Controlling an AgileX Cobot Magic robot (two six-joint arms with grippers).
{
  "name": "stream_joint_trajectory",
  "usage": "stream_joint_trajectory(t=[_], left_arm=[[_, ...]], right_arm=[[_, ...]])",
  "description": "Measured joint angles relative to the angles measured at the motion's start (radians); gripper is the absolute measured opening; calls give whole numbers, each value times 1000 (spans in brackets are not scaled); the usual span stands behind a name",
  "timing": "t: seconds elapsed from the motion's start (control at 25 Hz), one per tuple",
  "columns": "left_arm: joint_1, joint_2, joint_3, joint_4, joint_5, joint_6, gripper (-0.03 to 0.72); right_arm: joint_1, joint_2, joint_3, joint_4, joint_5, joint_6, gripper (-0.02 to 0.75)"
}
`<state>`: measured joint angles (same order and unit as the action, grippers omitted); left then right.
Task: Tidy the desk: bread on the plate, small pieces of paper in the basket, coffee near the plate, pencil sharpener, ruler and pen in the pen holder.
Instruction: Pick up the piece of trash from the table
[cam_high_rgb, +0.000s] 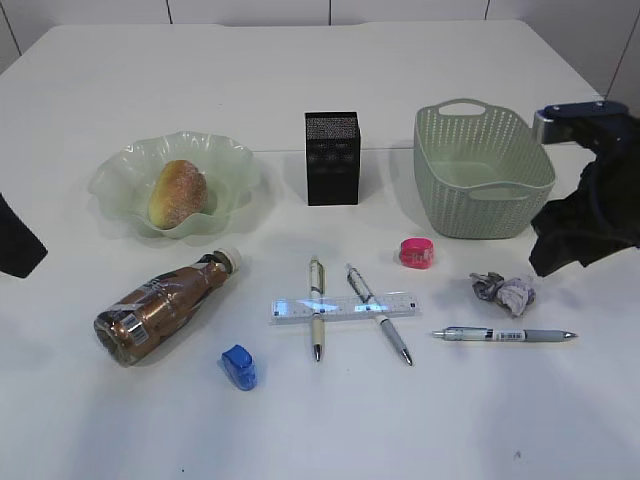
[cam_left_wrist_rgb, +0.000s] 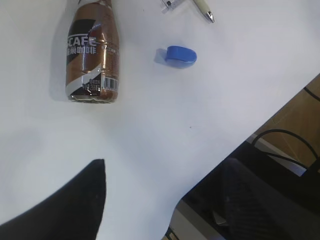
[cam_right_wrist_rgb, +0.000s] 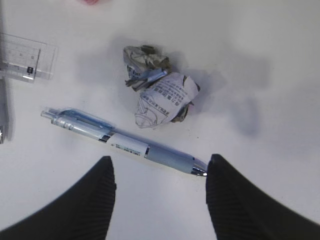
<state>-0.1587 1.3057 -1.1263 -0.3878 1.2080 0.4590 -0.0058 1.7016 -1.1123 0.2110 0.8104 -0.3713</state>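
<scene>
Bread (cam_high_rgb: 178, 193) lying in the plate (cam_high_rgb: 120, 170) at rear left of the desk (cam_high_rgb: 300, 70). Coffee (cam_high_rgb: 165, 305) on its side in front of the plate. Ruler (cam_high_rgb: 345, 308) laid across two pens (cam_high_rgb: 317, 320) mid-desk. Third pen (cam_right_wrist_rgb: 125, 142) and crumpled paper (cam_right_wrist_rgb: 157, 97) beside it at right, in front of the basket (cam_high_rgb: 485, 175). Pen holder (cam_high_rgb: 332, 158) upright at centre rear. Right gripper (cam_right_wrist_rgb: 160, 195) hovers above the third pen, fingers spread, empty. Left gripper: both fingers (cam_left_wrist_rgb: 70, 210) visible, spread, empty, short of the coffee.
</scene>
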Motion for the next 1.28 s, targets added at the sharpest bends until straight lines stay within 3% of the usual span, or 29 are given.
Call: stream_joint_trajectory(t=[1.28], left_arm=[[0,-78,3,9,24,-21,510]], right_arm=[[0,241,-8,91,-166,1,492]])
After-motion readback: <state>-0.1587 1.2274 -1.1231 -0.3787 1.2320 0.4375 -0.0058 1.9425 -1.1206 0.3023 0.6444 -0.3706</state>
